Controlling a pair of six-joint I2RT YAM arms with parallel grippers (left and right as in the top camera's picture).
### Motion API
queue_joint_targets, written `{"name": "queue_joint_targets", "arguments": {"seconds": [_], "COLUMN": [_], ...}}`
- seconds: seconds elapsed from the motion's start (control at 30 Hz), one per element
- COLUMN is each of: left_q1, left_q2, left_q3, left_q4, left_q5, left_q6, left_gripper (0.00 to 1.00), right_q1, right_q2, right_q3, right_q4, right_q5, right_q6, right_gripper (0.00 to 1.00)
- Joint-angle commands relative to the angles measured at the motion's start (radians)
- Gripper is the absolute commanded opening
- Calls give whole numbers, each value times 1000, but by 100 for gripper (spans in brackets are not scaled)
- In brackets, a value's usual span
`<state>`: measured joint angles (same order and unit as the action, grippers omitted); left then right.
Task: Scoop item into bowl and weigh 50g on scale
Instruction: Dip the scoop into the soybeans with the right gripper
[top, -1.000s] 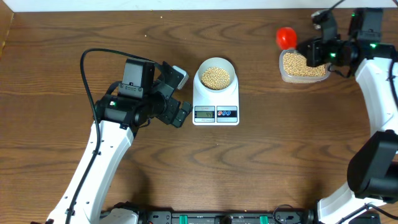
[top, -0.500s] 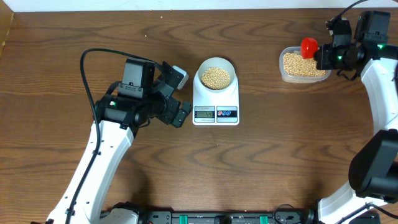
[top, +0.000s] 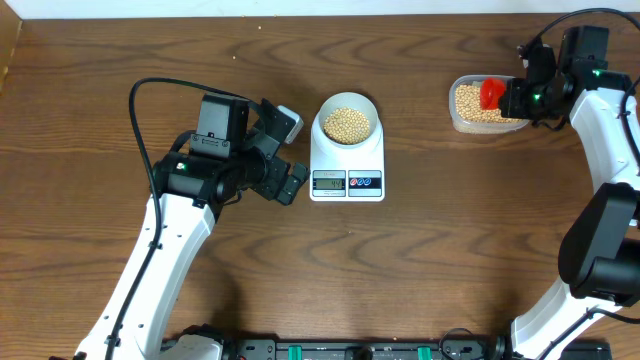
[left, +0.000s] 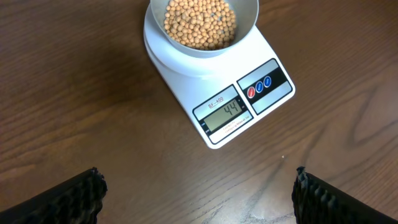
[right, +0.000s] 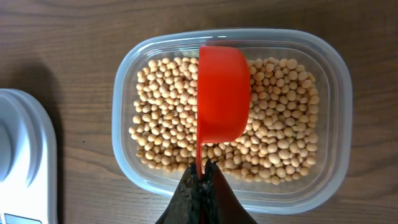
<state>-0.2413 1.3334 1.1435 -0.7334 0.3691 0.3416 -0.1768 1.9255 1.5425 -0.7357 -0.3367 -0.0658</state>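
Note:
The pale bowl (top: 349, 98) stands on the white scale (top: 347, 166), and tan beans (top: 347, 124) fill it. In the left wrist view the bowl (left: 249, 18) shows close up, and the display (left: 225, 111) of the scale (left: 186, 81) reads 44. My left gripper (left: 198, 180) is open and empty over bare wood just left of the scale (top: 292, 152). My right gripper (right: 201, 165) is shut on the thin handle of a red scoop (right: 222, 93). The scoop is turned on its side over the beans (right: 280, 124) in a clear tub (right: 336, 124).
The clear tub (top: 460, 122) sits at the far right of the wooden table (top: 450, 250). A black cable (top: 135, 110) loops off the left arm. Black fixtures (top: 350, 350) line the table's front edge. The scale's corner (right: 25, 155) shows left of the tub.
My right gripper carried the red scoop from beyond the tub's far left corner to over the tub and down towards the beans. The left arm, the bowl and the scale stayed still.

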Motion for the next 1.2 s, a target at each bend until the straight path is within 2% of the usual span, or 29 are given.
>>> {"name": "queue_joint_targets", "arguments": {"seconds": [0.0, 0.4, 0.63, 0.97, 1.17], "left_q1": [3, 3, 3, 3, 3], "left_q2": [7, 7, 7, 7, 7], "left_q3": [13, 13, 13, 13, 13], "left_q4": [-3, -3, -3, -3, -3], "left_q5": [12, 12, 12, 12, 12], "left_q6": [16, 16, 16, 16, 16], "left_gripper": [98, 98, 98, 98, 98], "right_q1": [2, -3, -59, -200, -220], "right_q2": [27, 57, 56, 56, 56], "right_q3": [13, 13, 13, 13, 13], "right_q4": [-1, -10, -12, -17, -8], "right_q5": [-57, -146, -251, -497, -673], "right_q6": [21, 21, 21, -13, -56], "right_gripper": [1, 1, 2, 2, 1]}}
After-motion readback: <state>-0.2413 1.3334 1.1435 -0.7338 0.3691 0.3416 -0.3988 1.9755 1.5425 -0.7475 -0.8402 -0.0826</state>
